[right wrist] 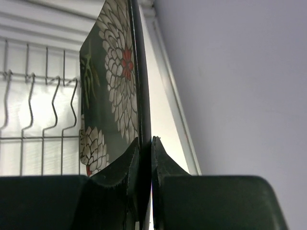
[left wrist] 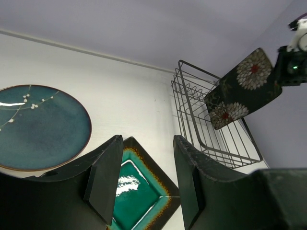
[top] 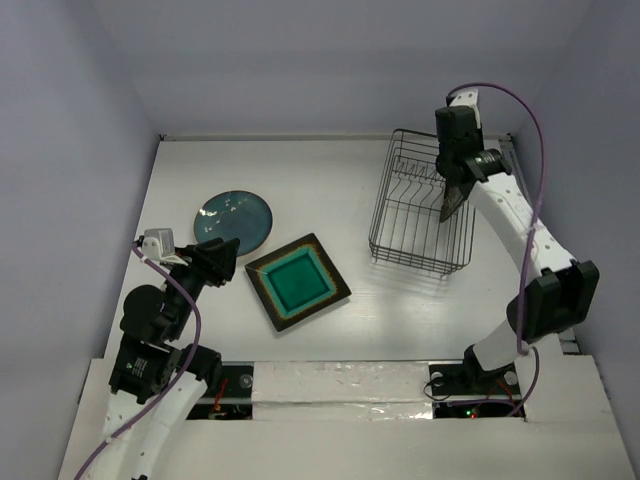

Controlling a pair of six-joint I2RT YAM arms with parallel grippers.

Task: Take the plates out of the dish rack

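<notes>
The black wire dish rack [top: 420,215] stands at the far right of the table. My right gripper [top: 452,195] is shut on the edge of a square black plate with white flowers [right wrist: 115,81], holding it on edge above the rack; the plate also shows in the left wrist view [left wrist: 242,88]. A round teal plate [top: 234,220] and a square teal plate [top: 297,281] lie flat on the table at the left. My left gripper [top: 222,262] is open and empty, just left of the square teal plate [left wrist: 139,191]. No cream plate is in view.
The table's back wall edge [top: 300,137] runs behind the rack. The right arm's base [top: 470,375] and the left arm's base [top: 150,370] sit at the near edge.
</notes>
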